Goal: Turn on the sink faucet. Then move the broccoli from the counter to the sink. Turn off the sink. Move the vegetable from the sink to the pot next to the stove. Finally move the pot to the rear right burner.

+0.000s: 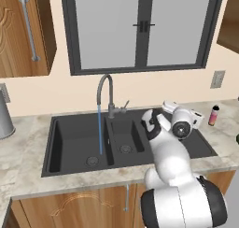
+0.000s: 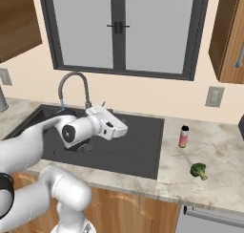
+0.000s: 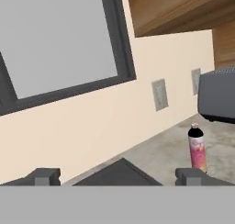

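Faucet: the sink faucet (image 1: pixel 106 94) is running, a thin blue stream falling into the large left basin of the sink (image 1: pixel 74 143); the first step looks done.
Step in hand: by my judgement, going for the broccoli (image 2: pixel 198 170).
Broccoli: lies on the desk (image 2: pixel 214 160) right of the sink, near the front edge, well apart from the basin rim, with a pink bottle (image 2: pixel 183 136) farther back and to its left.
Gripper: the gripper (image 3: pixel 118 176) is raised above the right part of the sink, pointing right along the back wall; its fingers stand wide apart with nothing between them.
Hand view: shows the wall, two outlets, the pink bottle and a dark appliance at far right.
How to do it well: swing the hand right and tilt it down until the floret sits between the fingers; pass nearer than the bottle so it is not knocked over.
Grasp: come down from above, close around the crown, gently, since a small floret may roll.
Carry: lift clear of the sink rim before crossing to the basin under the stream.
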